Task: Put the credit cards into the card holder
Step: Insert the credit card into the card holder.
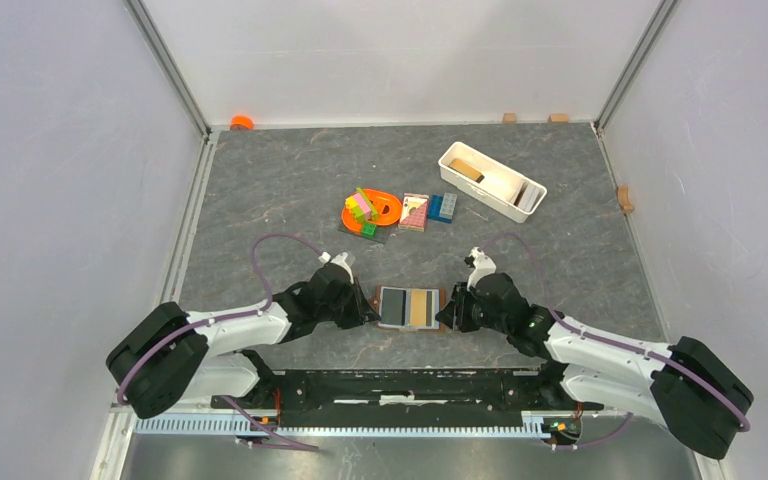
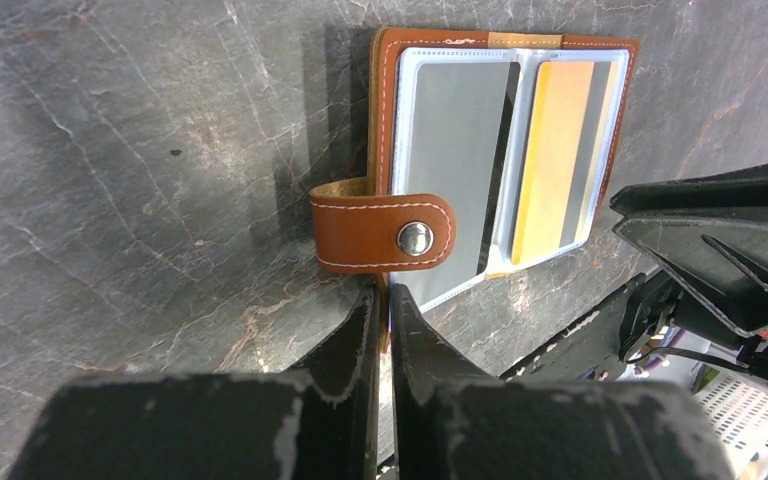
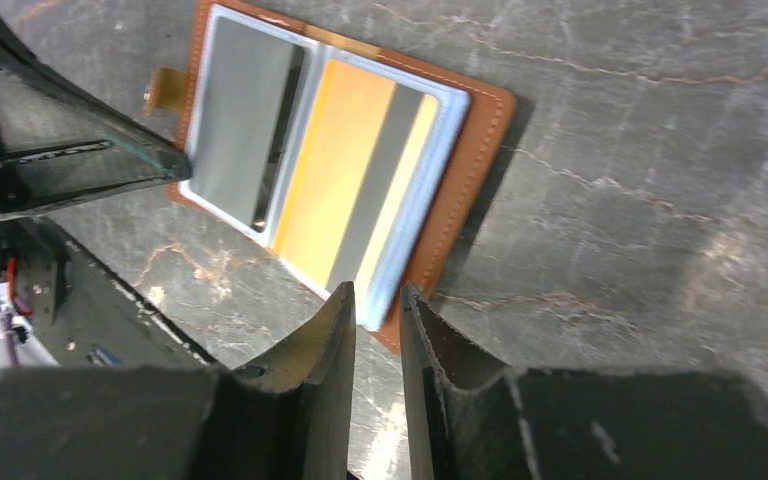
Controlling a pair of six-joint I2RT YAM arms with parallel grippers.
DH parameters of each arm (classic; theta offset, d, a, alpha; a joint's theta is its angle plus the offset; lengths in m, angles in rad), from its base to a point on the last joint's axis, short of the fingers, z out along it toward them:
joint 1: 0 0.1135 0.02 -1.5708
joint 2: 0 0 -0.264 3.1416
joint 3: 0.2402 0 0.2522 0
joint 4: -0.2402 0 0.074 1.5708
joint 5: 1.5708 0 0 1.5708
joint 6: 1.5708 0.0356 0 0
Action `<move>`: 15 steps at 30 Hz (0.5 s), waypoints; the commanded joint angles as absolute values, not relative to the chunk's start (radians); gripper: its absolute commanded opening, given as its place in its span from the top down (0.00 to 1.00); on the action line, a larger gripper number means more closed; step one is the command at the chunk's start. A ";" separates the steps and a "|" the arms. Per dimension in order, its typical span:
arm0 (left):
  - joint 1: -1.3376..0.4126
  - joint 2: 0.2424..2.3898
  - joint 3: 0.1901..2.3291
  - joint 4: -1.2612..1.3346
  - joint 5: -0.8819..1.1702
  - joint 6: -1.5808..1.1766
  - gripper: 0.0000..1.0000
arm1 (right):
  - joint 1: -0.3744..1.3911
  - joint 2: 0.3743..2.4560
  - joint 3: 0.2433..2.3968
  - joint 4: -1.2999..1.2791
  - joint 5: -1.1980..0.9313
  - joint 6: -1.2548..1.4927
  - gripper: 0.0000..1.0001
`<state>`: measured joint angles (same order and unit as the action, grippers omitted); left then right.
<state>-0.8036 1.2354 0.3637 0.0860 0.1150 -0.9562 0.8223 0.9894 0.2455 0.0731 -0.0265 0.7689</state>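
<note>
The card holder (image 1: 410,307), a brown leather wallet, lies open and flat on the table between my two grippers. A dark grey credit card (image 2: 457,150) sits in its left clear sleeve and a tan one with a grey stripe (image 2: 552,150) in its right sleeve. Its snap strap (image 2: 380,232) is folded over the left edge. My left gripper (image 2: 381,292) is shut on the thin leather edge just below that strap. My right gripper (image 3: 377,290) stands slightly open at the near right corner of the card holder (image 3: 470,170), with the sleeve edge showing in the gap.
A white tray (image 1: 490,180) stands at the back right. An orange ring toy with bright bricks (image 1: 370,210), a pink-and-white patterned block (image 1: 414,211) and blue bricks (image 1: 442,207) lie behind the wallet. The arms' base rail (image 1: 400,385) runs along the near edge.
</note>
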 commanded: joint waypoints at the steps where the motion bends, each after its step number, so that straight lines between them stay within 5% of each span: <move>1: -0.805 1.249 0.370 0.101 0.120 -0.963 0.96 | 0.822 1.002 0.244 0.227 -0.093 0.794 0.73; 15: -0.805 1.259 0.373 0.098 0.134 -0.962 0.97 | 0.822 1.107 0.231 0.205 -0.071 0.831 0.75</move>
